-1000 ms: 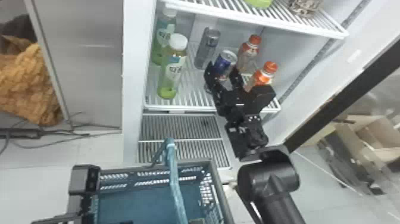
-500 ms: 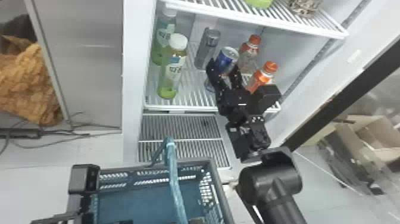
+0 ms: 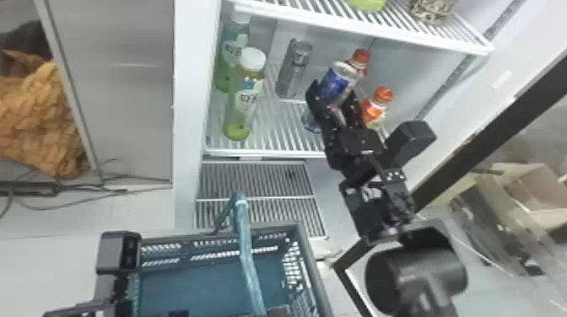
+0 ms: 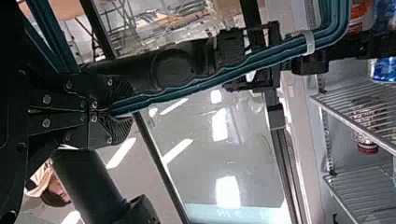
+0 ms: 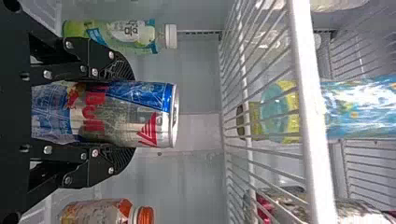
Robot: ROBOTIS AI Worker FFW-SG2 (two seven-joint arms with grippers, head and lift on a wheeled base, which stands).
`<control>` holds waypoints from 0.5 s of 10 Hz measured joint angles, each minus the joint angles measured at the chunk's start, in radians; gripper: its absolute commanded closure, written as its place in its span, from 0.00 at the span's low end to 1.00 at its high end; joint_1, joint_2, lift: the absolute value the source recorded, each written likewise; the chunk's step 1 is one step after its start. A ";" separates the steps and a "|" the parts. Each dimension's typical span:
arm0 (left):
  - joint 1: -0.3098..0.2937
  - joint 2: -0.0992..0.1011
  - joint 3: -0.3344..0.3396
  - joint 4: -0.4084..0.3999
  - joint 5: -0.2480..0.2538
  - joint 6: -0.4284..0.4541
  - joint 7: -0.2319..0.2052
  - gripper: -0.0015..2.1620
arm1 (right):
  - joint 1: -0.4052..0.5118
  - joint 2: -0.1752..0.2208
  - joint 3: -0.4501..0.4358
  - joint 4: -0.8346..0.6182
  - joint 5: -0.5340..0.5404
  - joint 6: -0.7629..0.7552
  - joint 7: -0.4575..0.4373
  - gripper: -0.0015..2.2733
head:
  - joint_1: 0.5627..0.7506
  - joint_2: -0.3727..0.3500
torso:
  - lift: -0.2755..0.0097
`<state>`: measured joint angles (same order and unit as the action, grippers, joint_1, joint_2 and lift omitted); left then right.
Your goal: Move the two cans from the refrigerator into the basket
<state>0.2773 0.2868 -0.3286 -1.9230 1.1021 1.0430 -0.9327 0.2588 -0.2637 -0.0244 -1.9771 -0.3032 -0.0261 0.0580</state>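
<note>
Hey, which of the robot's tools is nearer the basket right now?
Left. The left tool is at the handle of the basket; the right tool is up inside the refrigerator, gripping a can.

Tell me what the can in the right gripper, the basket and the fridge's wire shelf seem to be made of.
Can: thin metal, likely aluminium, glossy printed, with a bare silvery rim.
Basket: probably moulded plastic, given its uniform blue colour and slotted walls.
Wire shelf: white-coated wire, probably metal, judging by its thin, straight, evenly spaced bars.
</note>
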 measured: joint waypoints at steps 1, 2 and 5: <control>0.001 0.000 0.001 0.000 0.001 -0.003 0.000 0.55 | 0.040 -0.001 -0.023 -0.068 0.000 0.046 0.009 0.35 | 0.70 0.03 | 0.00; 0.002 0.000 0.001 0.000 0.002 -0.006 0.000 0.55 | 0.075 -0.001 -0.041 -0.123 0.002 0.086 0.016 0.35 | 0.70 0.03 | 0.00; 0.004 0.000 0.001 0.000 0.005 -0.009 0.000 0.55 | 0.186 0.019 -0.110 -0.306 0.010 0.223 0.036 0.35 | 0.70 0.03 | 0.00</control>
<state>0.2815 0.2868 -0.3273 -1.9230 1.1068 1.0344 -0.9329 0.4451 -0.2451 -0.1341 -2.2829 -0.2932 0.1970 0.0944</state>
